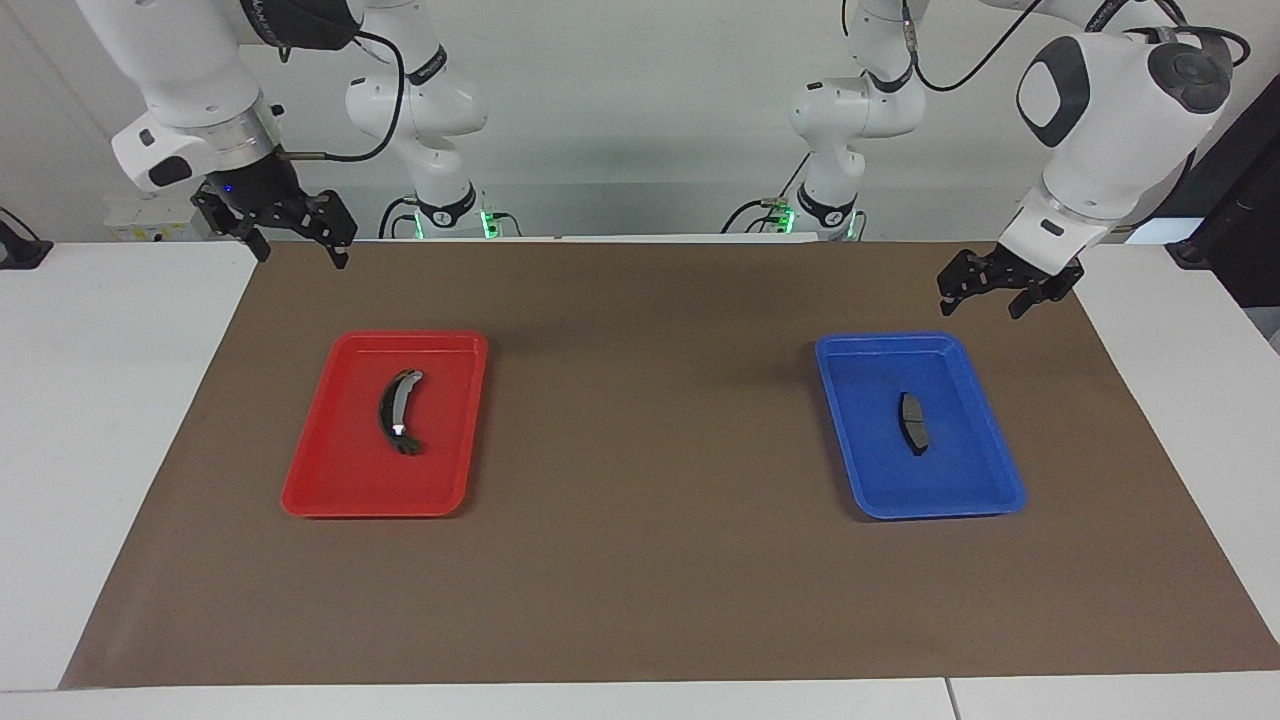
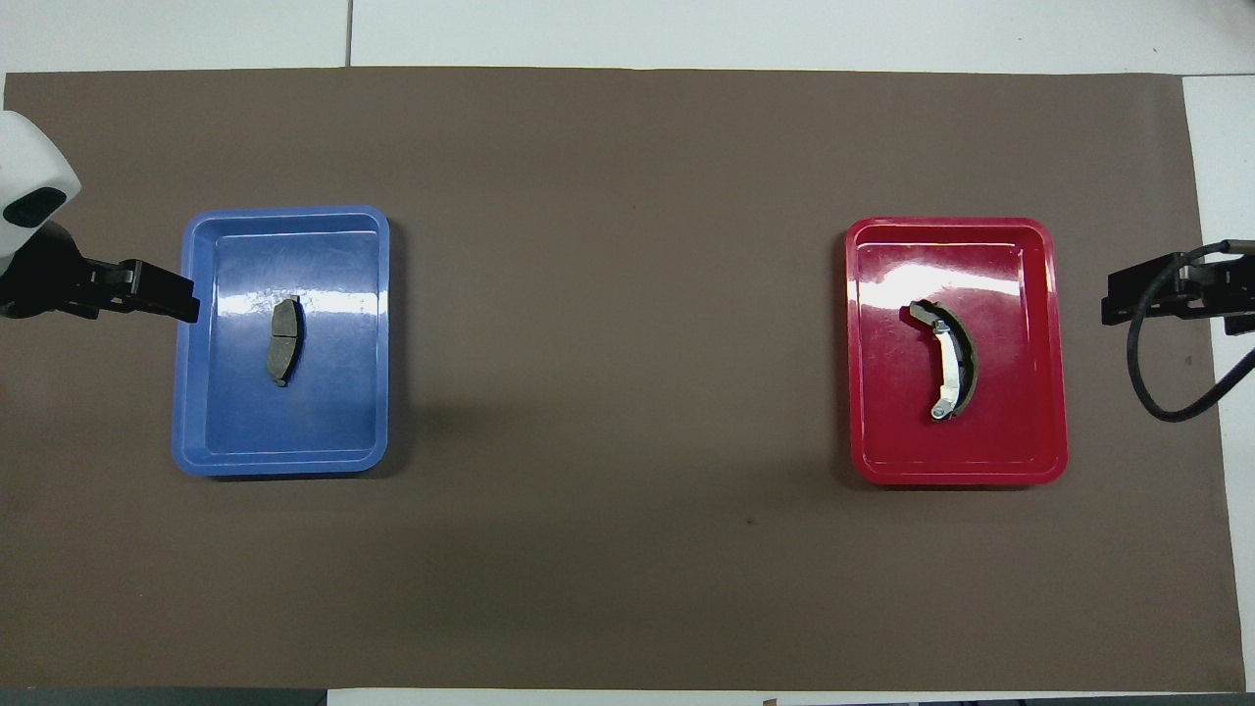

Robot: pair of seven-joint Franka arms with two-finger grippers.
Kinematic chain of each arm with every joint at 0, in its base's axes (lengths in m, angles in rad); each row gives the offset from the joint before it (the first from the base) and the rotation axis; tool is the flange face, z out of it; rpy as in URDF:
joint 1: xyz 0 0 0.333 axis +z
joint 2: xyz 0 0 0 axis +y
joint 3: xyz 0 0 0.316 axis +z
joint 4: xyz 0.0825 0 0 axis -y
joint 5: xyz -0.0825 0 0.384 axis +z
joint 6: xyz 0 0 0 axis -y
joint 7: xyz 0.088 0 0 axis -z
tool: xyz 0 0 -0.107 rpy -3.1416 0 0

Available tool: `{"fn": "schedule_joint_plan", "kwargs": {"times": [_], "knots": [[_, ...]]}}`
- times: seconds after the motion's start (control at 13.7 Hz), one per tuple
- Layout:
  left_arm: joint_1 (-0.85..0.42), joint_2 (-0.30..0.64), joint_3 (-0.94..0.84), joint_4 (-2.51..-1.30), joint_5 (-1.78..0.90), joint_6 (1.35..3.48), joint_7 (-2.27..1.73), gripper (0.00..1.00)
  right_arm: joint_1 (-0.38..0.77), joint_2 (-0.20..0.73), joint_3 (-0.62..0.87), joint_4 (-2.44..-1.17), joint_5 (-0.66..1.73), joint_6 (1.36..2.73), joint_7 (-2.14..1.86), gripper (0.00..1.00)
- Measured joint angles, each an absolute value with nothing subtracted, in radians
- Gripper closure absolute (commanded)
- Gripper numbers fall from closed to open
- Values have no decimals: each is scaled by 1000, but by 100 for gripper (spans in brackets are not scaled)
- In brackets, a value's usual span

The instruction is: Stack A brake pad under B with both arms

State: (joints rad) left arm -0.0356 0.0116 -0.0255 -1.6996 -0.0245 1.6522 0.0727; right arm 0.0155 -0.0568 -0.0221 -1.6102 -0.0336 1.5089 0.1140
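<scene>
Pad (image 1: 912, 422) apart from left pincer (image 1: 988, 296)

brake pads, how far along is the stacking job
Nothing looks done yet. The short brake pad lies alone in the blue tray, and the long curved brake piece lies in the red tray. Nothing is in hand: the left hand hangs over the mat near the blue tray, the right hand near the red tray. Both pickups and the stacking remain.
</scene>
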Motion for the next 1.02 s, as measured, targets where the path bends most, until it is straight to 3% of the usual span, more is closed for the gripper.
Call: {"fn": "schedule_joint_plan", "kwargs": {"times": [0.66, 1.02], "knots": [[-33, 11, -23, -1703, -24, 1649, 73, 1, 15, -57, -22, -1610, -34, 1509, 114, 0], [-33, -6, -23, -1771, -24, 1711, 73, 2, 15, -57, -22, -1610, -34, 1509, 114, 0]]}}
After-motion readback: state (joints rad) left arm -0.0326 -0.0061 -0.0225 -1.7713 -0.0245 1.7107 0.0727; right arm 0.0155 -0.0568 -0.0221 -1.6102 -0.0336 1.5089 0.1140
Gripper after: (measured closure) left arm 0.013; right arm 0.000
